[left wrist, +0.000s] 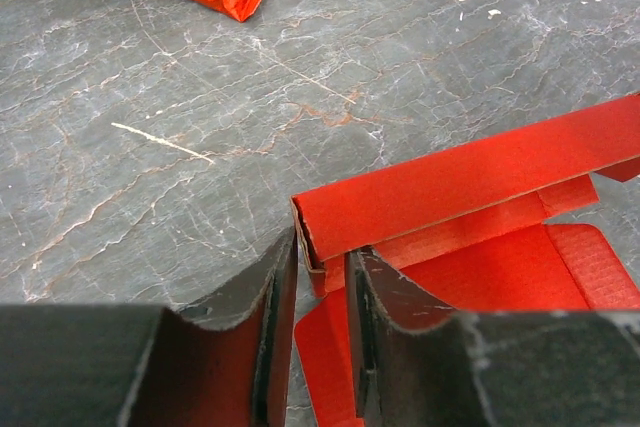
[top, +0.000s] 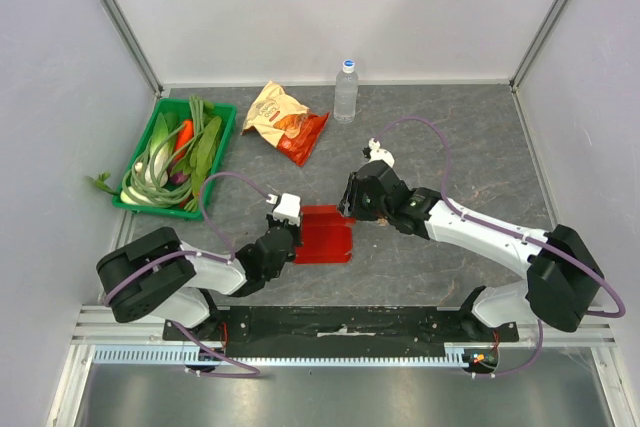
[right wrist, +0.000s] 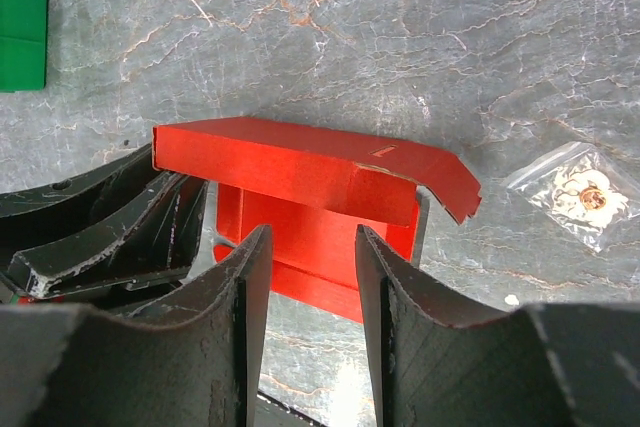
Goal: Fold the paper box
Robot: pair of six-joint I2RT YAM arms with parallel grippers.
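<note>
The paper box (top: 325, 234) is bright red cardboard, partly folded, lying on the grey table between the two arms. In the left wrist view its long side wall (left wrist: 470, 182) stands up, folded over above the flat base. My left gripper (left wrist: 322, 252) is partly open around the left end of that wall, at the box's left edge in the top view (top: 291, 238). My right gripper (right wrist: 312, 237) is open, with its fingertips just short of the box's raised wall (right wrist: 300, 172); it sits at the box's far right corner (top: 352, 209). Nothing is between its fingers.
A green tray (top: 228, 132) of vegetables stands at the back left. A crinkled orange-and-red snack bag (top: 285, 119) and a water bottle (top: 346, 92) are at the back middle. A small clear plastic bag (right wrist: 580, 192) lies on the table beside the box.
</note>
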